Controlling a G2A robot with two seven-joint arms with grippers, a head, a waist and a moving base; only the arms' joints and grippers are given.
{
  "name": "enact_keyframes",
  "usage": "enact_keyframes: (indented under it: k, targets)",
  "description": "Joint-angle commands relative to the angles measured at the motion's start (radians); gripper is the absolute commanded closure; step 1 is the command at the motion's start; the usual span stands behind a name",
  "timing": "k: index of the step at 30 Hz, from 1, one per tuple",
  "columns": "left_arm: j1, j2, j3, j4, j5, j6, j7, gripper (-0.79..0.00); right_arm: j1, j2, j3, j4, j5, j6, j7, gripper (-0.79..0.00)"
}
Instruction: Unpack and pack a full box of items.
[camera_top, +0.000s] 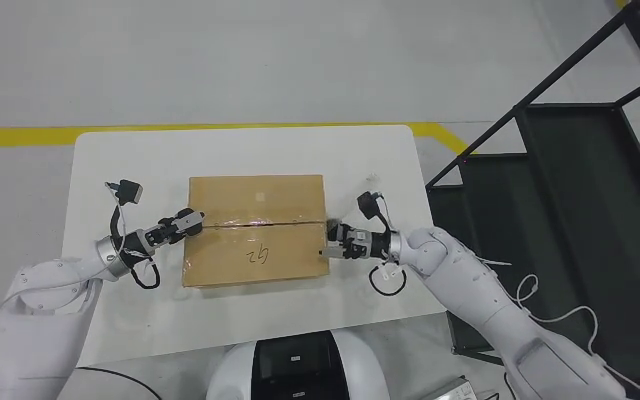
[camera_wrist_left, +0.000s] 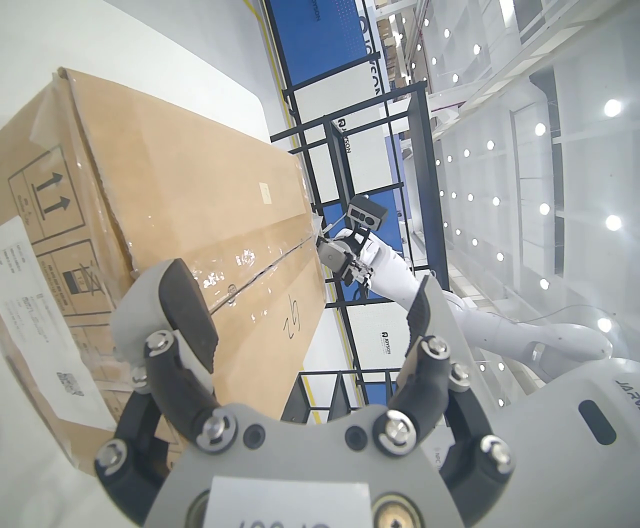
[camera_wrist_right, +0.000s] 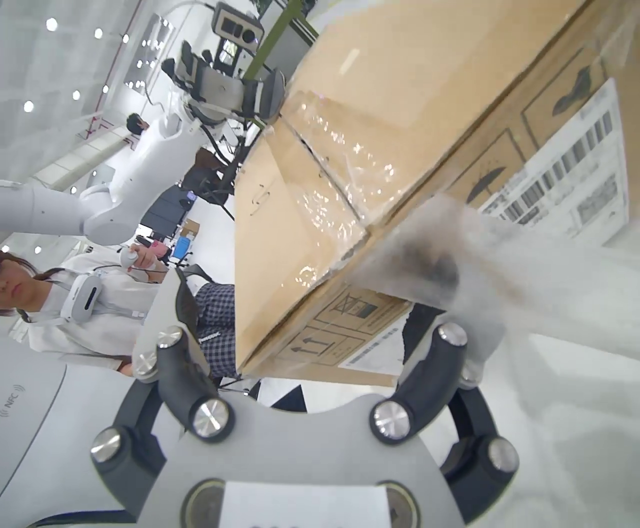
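A shut cardboard box (camera_top: 256, 230) lies in the middle of the white table (camera_top: 120, 160), its top seam covered with clear tape (camera_top: 262, 223) and a number handwritten on the near flap. My left gripper (camera_top: 192, 220) is at the box's left end, level with the seam, open, with one pad (camera_wrist_left: 187, 310) against the top edge. At the right end my right gripper (camera_top: 330, 241) is open, its fingers low beside the end face. The box (camera_wrist_left: 200, 200) bears printed labels on both end faces. Its contents are hidden.
A black metal stair frame (camera_top: 530, 170) stands close to the table's right side. A yellow floor line (camera_top: 200, 128) runs behind the table. Bare tabletop surrounds the box, widest at the right and the left.
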Motion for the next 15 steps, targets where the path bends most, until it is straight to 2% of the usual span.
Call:
enact_keyframes:
  k: [1,15]
  targets:
    - [0.000,0.000,0.000,0.000,0.000,0.000,0.000,-0.785,-0.015,0.004,0.013,-0.018,0.002,0.000,-0.032,-0.785]
    - [0.000,0.000,0.000,0.000,0.000,0.000,0.000,-0.785,-0.123,0.037,0.099,-0.123,-0.046,0.000,-0.149,-0.785]
